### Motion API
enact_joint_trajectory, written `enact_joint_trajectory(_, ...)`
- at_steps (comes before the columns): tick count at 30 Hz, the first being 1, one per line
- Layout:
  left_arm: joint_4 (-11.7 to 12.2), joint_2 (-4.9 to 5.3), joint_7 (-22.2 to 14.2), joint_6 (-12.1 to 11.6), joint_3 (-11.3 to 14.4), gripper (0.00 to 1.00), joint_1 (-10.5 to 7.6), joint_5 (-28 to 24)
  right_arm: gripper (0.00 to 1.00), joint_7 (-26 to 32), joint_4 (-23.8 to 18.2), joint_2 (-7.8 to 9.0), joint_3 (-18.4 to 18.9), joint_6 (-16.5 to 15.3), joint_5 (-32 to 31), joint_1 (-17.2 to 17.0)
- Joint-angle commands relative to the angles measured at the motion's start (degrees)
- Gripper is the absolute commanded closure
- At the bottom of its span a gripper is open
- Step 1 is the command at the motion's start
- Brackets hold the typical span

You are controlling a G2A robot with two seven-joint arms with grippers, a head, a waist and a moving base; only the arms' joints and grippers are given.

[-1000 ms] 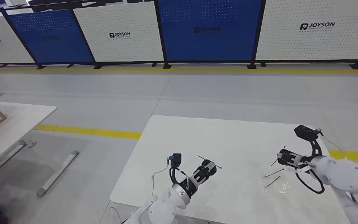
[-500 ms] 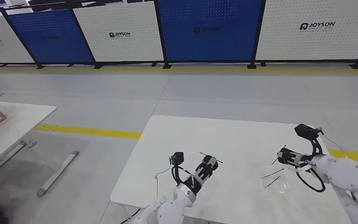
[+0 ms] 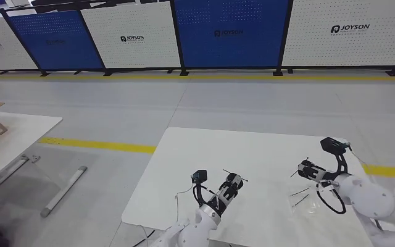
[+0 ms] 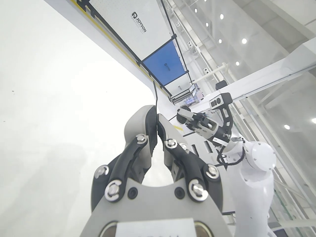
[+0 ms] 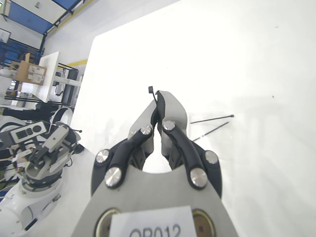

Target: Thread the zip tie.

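Above the near middle of the table [image 3: 259,148], the left gripper [image 4: 156,115] has its fingers [image 4: 144,122] pressed together on a black zip tie [image 4: 155,94], whose thin strip sticks out past the fingertips. Well apart to the right, the right gripper [image 5: 157,101] is clamped the same way on a second zip tie [image 5: 150,90], its small square head poking out just beyond the fingertips. Two spare zip ties [image 5: 212,119] lie flat on the table near that gripper, side by side.
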Motion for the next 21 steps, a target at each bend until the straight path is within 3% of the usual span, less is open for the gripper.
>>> enact_joint_trajectory(1, 0.0, 0.00, 0.0, 0.0, 0.0, 1.00, 0.00, 0.0, 1.00, -2.0, -0.7, -0.70, -0.9, 0.0, 0.1, -0.3)
enact_joint_trajectory(3, 0.0, 0.00, 0.0, 0.0, 0.0, 1.00, 0.00, 0.0, 1.00, 0.2, -1.1, -1.47, -3.2, 0.0, -0.7, 0.2)
enact_joint_trajectory(17, 0.0, 0.00, 0.0, 0.0, 0.0, 1.00, 0.00, 0.0, 1.00, 0.2, -1.1, -1.47, -3.2, 0.0, -0.7, 0.2)
enact_joint_trajectory(21, 0.0, 0.00, 0.0, 0.0, 0.0, 1.00, 0.00, 0.0, 1.00, -4.4, -1.1, -1.99, -2.4, -0.8, 2.9, -1.4)
